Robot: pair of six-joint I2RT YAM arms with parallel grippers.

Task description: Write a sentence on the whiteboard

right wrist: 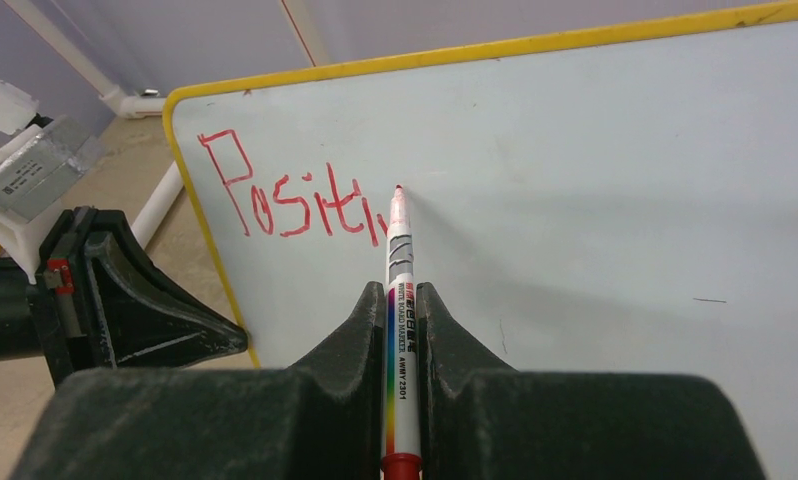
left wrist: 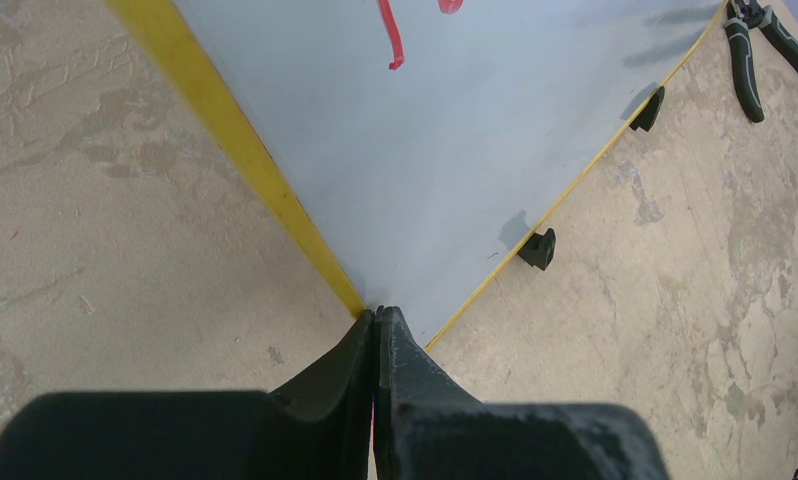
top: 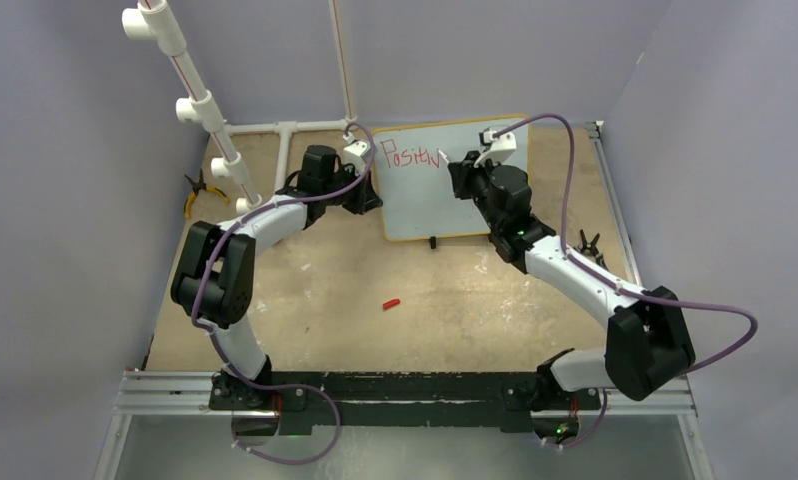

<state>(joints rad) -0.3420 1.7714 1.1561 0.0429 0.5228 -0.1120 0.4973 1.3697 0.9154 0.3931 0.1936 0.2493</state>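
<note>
Standing toward the far side of the table, long edges running left to right: the whiteboard, with a yellow frame all round and small black feet showing along its lower edge. Carrying the sentence in thin red strokes at its upper left corner, reading "Positi" plus one more short stroke.

Clamping the marker in the right gripper, jaws nearly closed with only the slim white barrel between them and the red end sticking out behind the fingers. Pointing the tip away from the wrist and forward at the board, just past the last red stroke. Looking like contact with the surface, yet too close to call.

Resting the left gripper at the board's lower left corner, jaws fully closed, finger pressed against finger, holding nothing. Meeting the yellow frame right at that corner with the fingertips.

Lying loose on the table between the two arms, well apart from the board: a small red piece. Lying near the board's lower right corner: black pliers. Lying near the left wall: yellow pliers, beside a white pipe frame rising from the table's far left.
</note>
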